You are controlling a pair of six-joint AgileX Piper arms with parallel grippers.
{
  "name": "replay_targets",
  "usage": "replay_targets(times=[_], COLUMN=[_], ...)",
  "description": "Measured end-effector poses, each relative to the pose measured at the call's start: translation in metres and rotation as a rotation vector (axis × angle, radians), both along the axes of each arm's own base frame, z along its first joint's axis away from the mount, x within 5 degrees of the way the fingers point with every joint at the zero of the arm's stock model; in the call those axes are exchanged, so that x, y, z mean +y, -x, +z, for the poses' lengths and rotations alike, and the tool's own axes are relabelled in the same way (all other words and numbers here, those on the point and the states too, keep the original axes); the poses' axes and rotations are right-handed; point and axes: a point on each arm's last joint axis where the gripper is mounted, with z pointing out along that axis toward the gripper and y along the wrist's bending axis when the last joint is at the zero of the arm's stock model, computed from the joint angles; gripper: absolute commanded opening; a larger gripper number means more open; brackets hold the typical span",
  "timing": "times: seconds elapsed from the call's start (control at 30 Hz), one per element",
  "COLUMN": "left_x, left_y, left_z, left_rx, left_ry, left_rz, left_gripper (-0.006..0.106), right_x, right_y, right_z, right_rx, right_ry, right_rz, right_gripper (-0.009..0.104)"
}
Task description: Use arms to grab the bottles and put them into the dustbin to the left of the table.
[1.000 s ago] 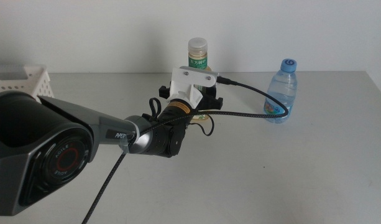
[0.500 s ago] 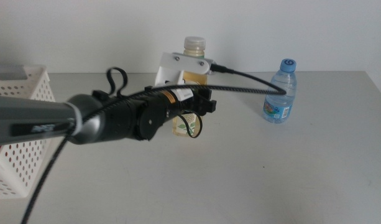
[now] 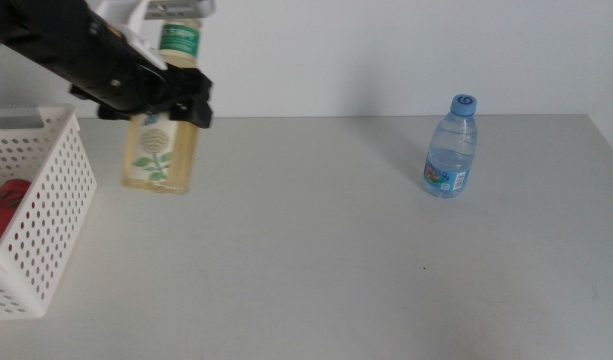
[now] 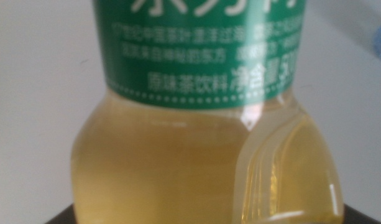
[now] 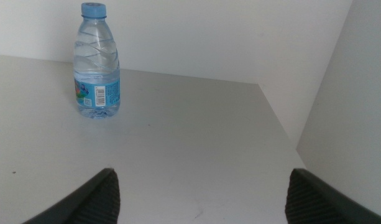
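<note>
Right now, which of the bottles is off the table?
The pale-yellow tea bottle with the green label: the left gripper holds it in the air beside the dustbin. The water bottle stands on the table; the right gripper is open.

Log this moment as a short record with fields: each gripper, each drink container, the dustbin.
left gripper: shut on pale-yellow tea bottle with green label, held in the air beside the dustbin
right gripper: open, waiting, raised over the table
small clear water bottle with blue cap: upright on light-grey table
white perforated plastic dustbin: red item inside
</note>
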Motion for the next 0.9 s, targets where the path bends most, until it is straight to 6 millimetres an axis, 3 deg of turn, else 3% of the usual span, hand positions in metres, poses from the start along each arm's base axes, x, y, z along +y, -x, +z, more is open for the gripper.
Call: replay_targets(times=[0.23, 0.53, 0.73, 0.9], left_x=[0.087, 0.174, 0.211, 0.223], left_y=[0.001, 0.026, 0.036, 0.021], left_z=[0.035, 0.034, 0.019, -0.011], left_rx=[0.098, 0.23, 0.277, 0.364], left_ry=[-0.05, -0.105, -0.105, -0.087], left_rz=[0.145, 0.295, 0.387, 0.393], left_gripper=[-0.002, -0.002, -0.002, -0.002], right_x=[0.0, 0.0, 0.0, 0.0], right_y=[0.0, 0.0, 0.0, 0.0], right_z=[0.0, 0.0, 0.0, 0.0], right_rx=[0.0, 0.0, 0.0, 0.0], right_ry=[0.0, 0.0, 0.0, 0.0], right_rz=[0.0, 0.0, 0.0, 0.0], right_gripper=[0.069, 0.069, 0.069, 0.069])
